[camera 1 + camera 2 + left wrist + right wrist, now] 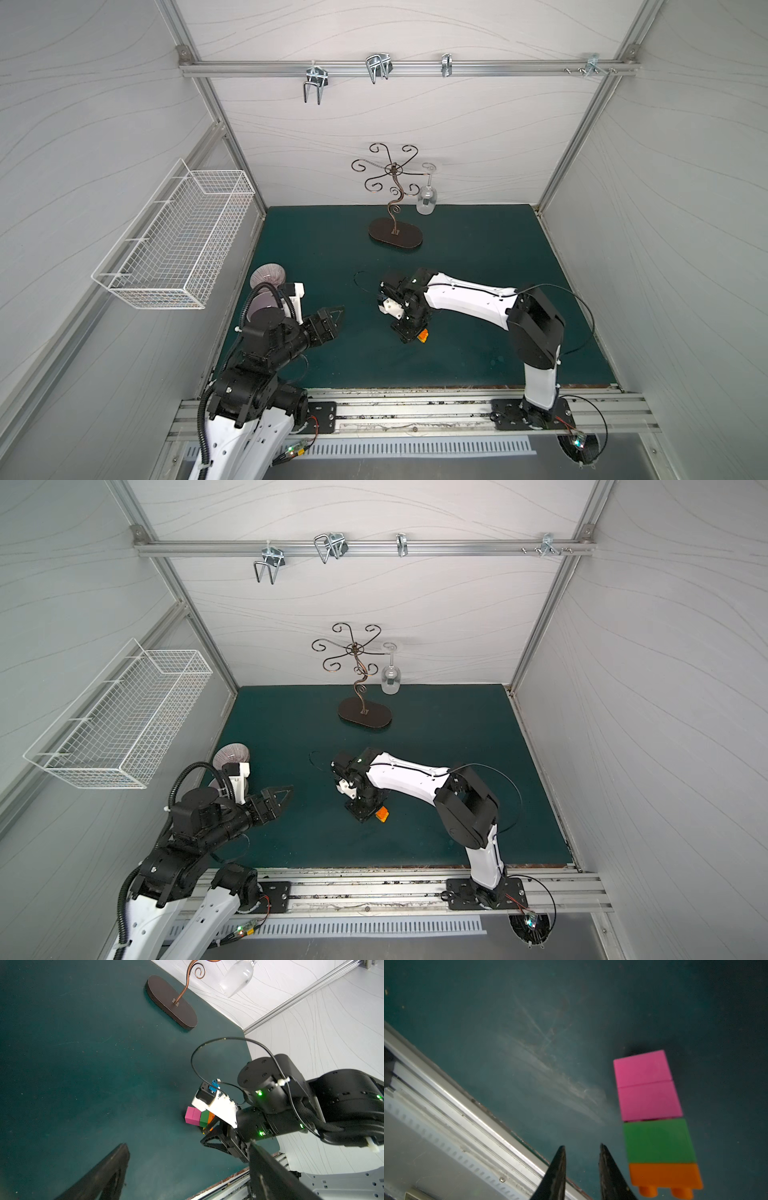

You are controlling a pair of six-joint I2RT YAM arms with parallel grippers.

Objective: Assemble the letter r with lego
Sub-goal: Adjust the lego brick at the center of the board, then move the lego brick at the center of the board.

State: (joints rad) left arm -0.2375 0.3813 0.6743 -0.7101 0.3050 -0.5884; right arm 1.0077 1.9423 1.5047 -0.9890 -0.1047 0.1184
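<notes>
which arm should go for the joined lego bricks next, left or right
Right, most likely. The right tool sits just beside the joined bricks on the mat, tips apart and empty. The left tool hangs open well off to the side, with bare mat between.

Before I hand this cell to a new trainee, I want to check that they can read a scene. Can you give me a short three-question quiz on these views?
1. True or false: the wine glass hangs upside down from the stand.
2. In the lego stack lying on the mat, which colour sits between the pink bricks and the orange brick? A yellow, B green, C blue.
3. What does the left gripper hold?

Key: 1 true; 2 B; 3 nothing, its jaws stand open and empty.
</notes>
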